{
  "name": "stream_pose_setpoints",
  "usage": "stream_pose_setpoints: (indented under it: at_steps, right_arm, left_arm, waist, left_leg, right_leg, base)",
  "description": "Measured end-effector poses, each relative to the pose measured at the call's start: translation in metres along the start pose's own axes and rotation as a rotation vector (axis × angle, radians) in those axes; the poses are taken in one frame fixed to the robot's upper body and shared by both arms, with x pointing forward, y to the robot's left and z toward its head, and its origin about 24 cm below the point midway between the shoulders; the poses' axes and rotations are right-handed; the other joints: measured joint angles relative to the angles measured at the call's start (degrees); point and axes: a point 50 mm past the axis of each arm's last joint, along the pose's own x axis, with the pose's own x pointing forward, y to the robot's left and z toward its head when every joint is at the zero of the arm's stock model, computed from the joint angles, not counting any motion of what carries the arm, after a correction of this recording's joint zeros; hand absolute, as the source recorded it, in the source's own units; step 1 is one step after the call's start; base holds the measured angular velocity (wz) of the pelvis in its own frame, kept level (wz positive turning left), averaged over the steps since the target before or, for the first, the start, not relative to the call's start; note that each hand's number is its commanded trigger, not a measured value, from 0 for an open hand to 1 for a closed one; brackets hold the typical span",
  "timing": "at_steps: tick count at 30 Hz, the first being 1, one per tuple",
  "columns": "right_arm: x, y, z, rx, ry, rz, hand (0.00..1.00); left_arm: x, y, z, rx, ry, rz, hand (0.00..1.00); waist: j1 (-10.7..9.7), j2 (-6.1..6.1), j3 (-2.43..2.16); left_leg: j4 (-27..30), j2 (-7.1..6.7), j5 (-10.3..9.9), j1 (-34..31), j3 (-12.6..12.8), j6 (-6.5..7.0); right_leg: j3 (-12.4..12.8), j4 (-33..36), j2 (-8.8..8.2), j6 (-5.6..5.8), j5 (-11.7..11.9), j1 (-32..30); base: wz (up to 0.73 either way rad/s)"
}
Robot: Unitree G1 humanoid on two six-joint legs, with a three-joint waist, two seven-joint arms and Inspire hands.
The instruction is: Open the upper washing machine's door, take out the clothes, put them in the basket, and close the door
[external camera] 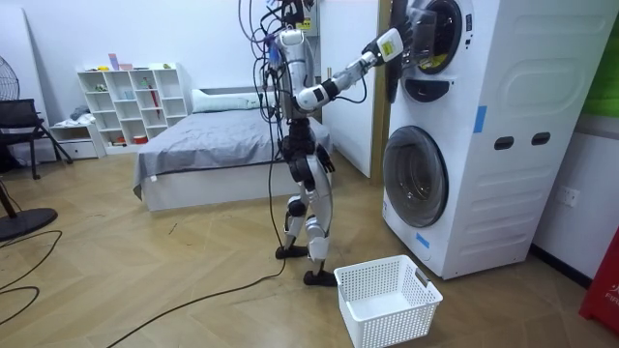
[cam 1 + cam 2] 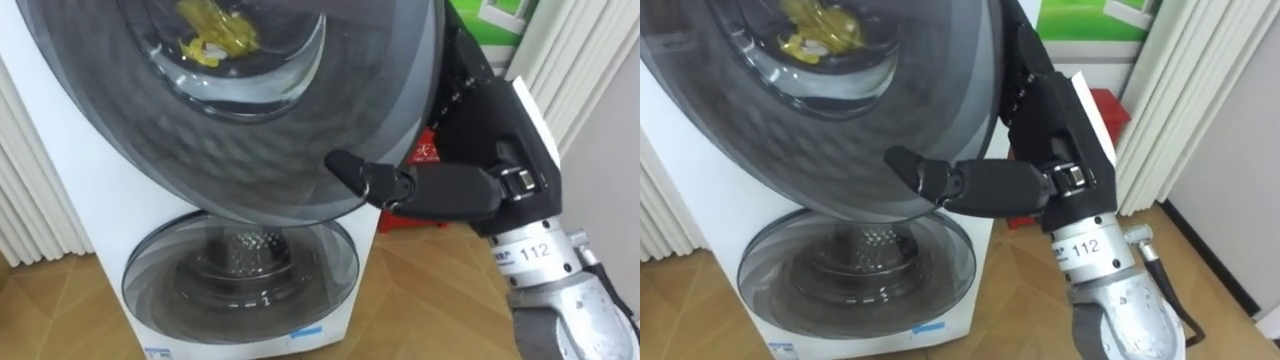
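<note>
A yellow piece of clothing (image 2: 212, 35) lies behind the round glass of the upper machine's dark door (image 2: 250, 150). My right hand (image 2: 470, 150) is at that door's right edge. Its thumb (image 2: 365, 180) lies across the door's front, and its fingers (image 2: 1025, 70) reach round behind the rim, pinching the edge. In the room view I stand upright facing the white stacked machines (image 1: 503, 126), with my right hand (image 1: 387, 43) raised to the upper door (image 1: 426, 34).
The lower machine's round door (image 2: 240, 270) is closed, with a bare metal drum behind it. A white laundry basket (image 1: 387, 300) stands on the wooden floor by my feet. A red object (image 2: 425, 150) and pale curtains (image 2: 580, 60) are to the machine's right.
</note>
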Motion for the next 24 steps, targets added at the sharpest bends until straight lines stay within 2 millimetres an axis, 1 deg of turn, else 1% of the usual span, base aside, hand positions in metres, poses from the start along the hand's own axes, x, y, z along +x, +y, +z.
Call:
stream_pose_setpoints:
  at_steps: [2,3,5,6,7,8,9,10,11,12,13,14,15,16,17,18,19,20,21,22,23,24]
  right_arm:
    - [0.0,0.001,0.0,0.02,-0.008,-0.007,0.0]
    - [0.001,0.002,0.0,0.032,-0.017,-0.012,0.0]
    - [0.001,0.004,0.001,0.048,-0.03,-0.011,0.0]
    - [0.002,0.006,0.001,0.06,-0.038,-0.017,0.0]
    - [0.002,0.008,0.001,0.068,-0.046,-0.013,0.0]
    - [0.003,0.01,0.002,0.071,-0.051,-0.008,0.0]
    - [0.005,0.014,0.003,0.082,-0.068,0.007,0.0]
    - [0.009,0.021,0.005,0.098,-0.083,0.037,0.0]
    - [0.012,0.025,0.006,0.107,-0.092,0.061,0.0]
    - [0.014,0.032,0.008,0.117,-0.11,0.099,0.0]
    - [0.015,0.042,0.008,0.142,-0.114,0.159,0.0]
    - [0.015,0.047,0.008,0.151,-0.114,0.188,0.0]
    - [0.015,0.054,0.011,0.165,-0.13,0.236,0.0]
    - [0.016,0.061,0.01,0.197,-0.123,0.273,0.0]
    - [0.016,0.063,0.009,0.21,-0.119,0.295,0.0]
    - [0.018,0.07,0.008,0.225,-0.101,0.346,0.0]
    - [0.017,0.075,0.007,0.25,-0.085,0.38,0.0]
    - [0.016,0.078,0.006,0.263,-0.082,0.412,0.0]
    - [0.016,0.088,0.008,0.266,-0.08,0.5,0.0]
    - [0.017,0.096,0.009,0.259,-0.085,0.579,0.0]
    - [0.017,0.098,0.01,0.257,-0.089,0.606,0.0]
    - [0.017,0.101,0.011,0.252,-0.093,0.642,0.0]
  left_arm:
    - [0.0,0.001,0.0,0.0,-0.002,0.004,0.0]
    - [0.0,0.001,0.001,0.0,-0.004,0.004,0.0]
    - [0.0,0.001,0.0,-0.002,-0.002,0.004,0.0]
    - [0.0,0.002,-0.001,-0.004,0.0,0.006,0.0]
    - [0.0,0.002,-0.003,-0.009,0.006,0.009,0.0]
    - [-0.001,0.003,-0.004,-0.013,0.01,0.011,0.0]
    - [-0.001,0.003,-0.006,-0.017,0.02,0.012,0.0]
    - [-0.001,0.004,-0.007,-0.027,0.028,0.015,0.0]
    - [-0.001,0.005,-0.007,-0.028,0.031,0.018,0.0]
    - [-0.001,0.006,-0.008,-0.03,0.037,0.022,0.0]
    - [-0.001,0.007,-0.01,-0.031,0.046,0.024,0.0]
    - [-0.001,0.007,-0.01,-0.034,0.048,0.025,0.0]
    - [-0.001,0.008,-0.011,-0.048,0.056,0.033,0.0]
    - [-0.001,0.015,-0.015,-0.056,0.066,0.056,0.0]
    - [0.0,0.019,-0.012,-0.052,0.055,0.068,0.0]
    - [0.002,0.025,-0.006,-0.047,0.031,0.087,0.0]
    - [0.002,0.025,-0.007,-0.046,0.034,0.088,0.0]
    - [0.002,0.025,-0.008,-0.046,0.04,0.086,0.0]
    - [0.001,0.023,-0.012,-0.048,0.055,0.074,0.0]
    - [0.0,0.021,-0.015,-0.058,0.071,0.064,0.0]
    - [-0.001,0.02,-0.016,-0.064,0.077,0.063,0.0]
    - [-0.001,0.021,-0.018,-0.079,0.087,0.068,0.0]
  waist:
    - [0.8,-0.09,0.03]
    - [0.9,-0.24,-0.03]
    - [1.7,-0.68,-0.14]
    - [3.1,-0.81,-0.15]
    - [4.3,-1.01,-0.23]
    - [4.6,-1.14,-0.24]
    - [4.5,-1.52,-0.21]
    - [4.6,-1.95,-0.25]
    - [4.7,-2.11,-0.3]
    - [4.8,-2.43,-0.54]
    - [5.5,-2.73,-0.73]
    - [6.1,-2.42,-0.65]
    - [6.7,-2.16,-0.6]
    - [6.0,-3.44,-0.41]
    - [6.0,-4.37,-0.33]
    - [6.8,-5.01,-0.08]
    - [8.9,-5.08,-0.04]
    - [9.8,-5.08,-0.03]
    - [10.9,-4.78,0.14]
    - [11.8,-4.42,0.36]
    - [12.3,-4.3,0.36]
    - [12.4,-4.22,0.33]
  left_leg:
    - [0.7,0.0,0.0,-0.5,-0.2,0.0]
    - [1.0,-0.01,0.0,-1.2,-0.9,0.0]
    - [1.6,-0.06,0.2,-2.1,-1.2,0.15]
    - [1.6,-0.08,0.3,-2.1,-1.9,0.05]
    - [1.7,-0.08,0.4,-2.2,-2.6,-0.07]
    - [1.7,-0.04,0.4,-2.3,-2.9,-0.18]
    - [1.8,-0.04,0.7,-2.9,-4.1,-0.48]
    - [1.8,-0.02,1.1,-3.3,-4.9,-0.41]
    - [1.8,-0.01,1.1,-3.5,-5.5,-0.29]
    - [1.6,0.09,1.2,-3.9,-6.2,0.1]
    - [1.2,0.26,1.5,-4.1,-6.6,1.02]
    - [0.9,0.64,1.4,-4.1,-6.7,1.11]
    - [0.8,2.5,1.5,-4.4,-6.6,0.93]
    - [3.5,2.55,1.7,-5.7,-6.4,0.39]
    - [5.7,1.56,1.0,-6.7,-6.9,-0.33]
    - [8.8,0.44,0.6,-8.3,-9.3,-1.0]
    - [8.7,-0.46,0.8,-9.0,-9.3,-1.0]
    - [8.3,-1.09,1.0,-9.4,-9.2,-1.01]
    - [7.3,-2.32,1.1,-10.3,-8.9,-0.99]
    - [6.3,-3.08,1.7,-10.6,-8.8,-0.48]
    - [5.8,-3.2,2.3,-10.9,-8.6,-0.47]
    - [4.9,-3.15,3.9,-11.0,-8.6,-0.06]
  right_leg:
    - [-0.5,-0.2,-0.24,-0.11,-0.1,-0.2]
    - [-1.7,-0.1,-0.68,-0.38,-0.3,-0.4]
    - [-2.9,0.0,-1.19,-0.55,-0.4,-1.0]
    - [-4.3,-0.1,-1.6,-0.67,-0.4,-1.0]
    - [-6.4,-0.1,-2.2,-0.85,-0.4,-1.0]
    - [-7.7,-0.1,-2.57,-0.93,-0.5,-0.9]
    - [-9.4,-0.2,-3.02,-0.95,-0.5,-0.9]
    - [-10.5,-0.2,-3.35,-0.83,-0.5,-0.9]
    - [-10.9,-0.2,-3.44,-0.6,-0.4,-0.9]
    - [-11.1,-0.2,-3.46,0.12,-0.8,-0.9]
    - [-11.2,-0.4,-3.28,1.88,-1.1,-0.8]
    - [-11.2,-0.9,-2.91,3.2,-1.1,-0.7]
    - [-10.4,2.5,-2.42,4.22,-2.5,-1.3]
    - [-7.4,14.2,-5.38,4.03,-9.2,-2.0]
    - [-5.6,16.0,-5.93,5.84,-13.7,-2.3]
    - [-3.8,16.8,-5.27,2.76,-14.8,-2.3]
    - [-2.2,14.6,-4.26,2.17,-15.2,-1.0]
    - [-1.5,13.0,-3.76,2.17,-15.2,-0.4]
    - [-0.9,10.0,-3.21,2.16,-15.1,0.8]
    - [-0.9,8.0,-3.13,2.34,-14.0,1.5]
    - [-0.9,7.3,-3.08,2.32,-13.0,1.6]
    - [-0.9,6.6,-2.82,1.92,-10.4,2.0]
  base:
    - [0.11]
    - [0.18]
    - [0.09]
    - [-0.17]
    - [-0.18]
    - [0.0]
    - [0.25]
    - [0.35]
    - [0.43]
    - [0.4]
    - [0.33]
    - [0.23]
    - [0.62]
    - [0.97]
    - [1.37]
    - [1.07]
    - [0.79]
    - [0.4]
    - [0.27]
    - [0.21]
    - [0.3]
    - [0.4]
